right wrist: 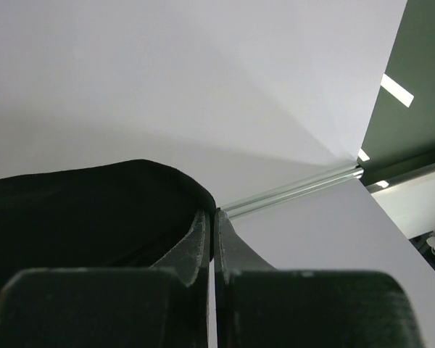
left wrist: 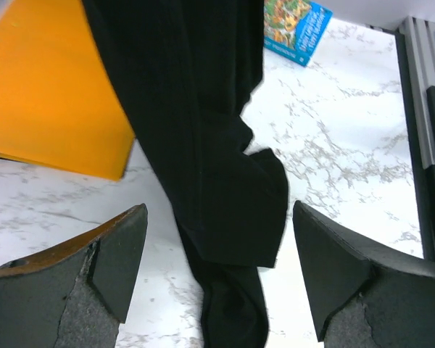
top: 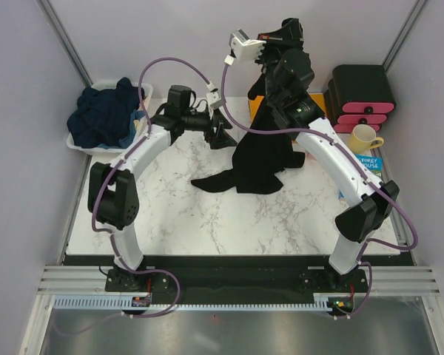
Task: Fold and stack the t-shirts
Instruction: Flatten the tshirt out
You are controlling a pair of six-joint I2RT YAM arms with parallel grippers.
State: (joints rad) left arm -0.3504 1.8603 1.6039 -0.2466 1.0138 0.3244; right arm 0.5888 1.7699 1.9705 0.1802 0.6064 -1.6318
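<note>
The black t-shirt [top: 260, 155] is soft matt cloth. The table [top: 207, 218] is smooth shiny marble. The mug [top: 362, 137] looks glossy.

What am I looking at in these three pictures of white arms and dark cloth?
Two robot arms stand at a marble table. One picture looks down from above; the other two come from cameras on each wrist. The right gripper is shut on a black t-shirt, holding it up so its lower end lies on the table. The left gripper is open, facing the shirt. A basket of navy t-shirts, a yellow mug and an orange sheet also sit there.
</note>
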